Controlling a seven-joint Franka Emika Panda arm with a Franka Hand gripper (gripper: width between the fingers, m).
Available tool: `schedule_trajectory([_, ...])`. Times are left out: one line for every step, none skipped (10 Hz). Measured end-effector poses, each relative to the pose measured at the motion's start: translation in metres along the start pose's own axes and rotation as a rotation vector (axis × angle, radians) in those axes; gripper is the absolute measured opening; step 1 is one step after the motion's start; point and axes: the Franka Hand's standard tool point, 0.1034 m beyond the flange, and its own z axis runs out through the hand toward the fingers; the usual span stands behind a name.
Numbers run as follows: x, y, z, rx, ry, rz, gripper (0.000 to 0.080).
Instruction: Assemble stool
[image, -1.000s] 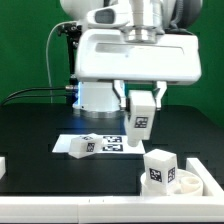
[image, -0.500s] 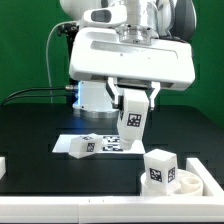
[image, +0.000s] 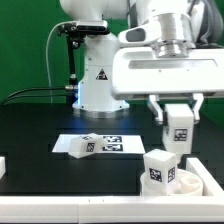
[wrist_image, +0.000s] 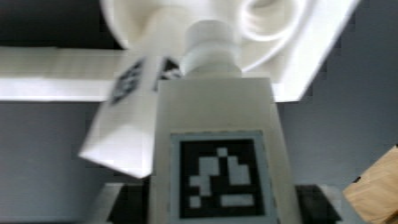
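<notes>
My gripper (image: 178, 118) is shut on a white stool leg (image: 178, 130) with a black-and-white tag and holds it upright in the air. It hangs just above the round, rimmed seat (image: 196, 180) at the exterior view's lower right. A second leg (image: 158, 168) stands on the seat's near left part. A third leg (image: 84, 146) lies on the marker board (image: 112, 143). In the wrist view the held leg (wrist_image: 214, 140) fills the middle between the gripper (wrist_image: 217, 205) fingers. The seat (wrist_image: 285, 40) and the standing leg (wrist_image: 128, 110) lie beyond it.
The arm's white base (image: 98, 80) stands at the back with black cables to its left. A small white part (image: 3, 165) shows at the left edge. A white table border (image: 70, 210) runs along the front.
My gripper has carried the held leg from above the marker board toward the exterior view's right, to a spot over the seat.
</notes>
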Motion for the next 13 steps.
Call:
schedule_trajectory([-0.001,0.005,0.0,-0.007,0.002,-0.009,0.0334])
schedule_trajectory([-0.001,0.006,0.001,-0.008,0.001,-0.008,0.0334])
schedule_trajectory([-0.001,0.005,0.001,-0.008,0.0,-0.009,0.0334])
schedule_trajectory([-0.002,0.005,0.001,-0.008,0.001,-0.009,0.0334])
schedule_trajectory([-0.003,0.003,0.001,-0.013,0.036,-0.012,0.0334])
schedule_trajectory([-0.014,-0.003,0.006,-0.007,0.028,-0.008,0.0334])
schedule_trajectory([-0.022,-0.008,0.01,0.002,0.01,0.004,0.0334])
schedule_trajectory([-0.022,-0.005,0.01,0.006,-0.011,0.016,0.0334])
schedule_trajectory([-0.02,-0.005,0.009,0.01,-0.023,0.02,0.0334])
schedule_trajectory([-0.021,-0.005,0.01,0.009,-0.024,0.019,0.0334])
schedule_trajectory([-0.022,-0.005,0.011,0.009,-0.027,0.019,0.0334])
schedule_trajectory([-0.021,-0.005,0.012,0.009,-0.025,0.019,0.0334])
schedule_trajectory([-0.015,-0.006,0.014,0.011,-0.017,0.02,0.0334])
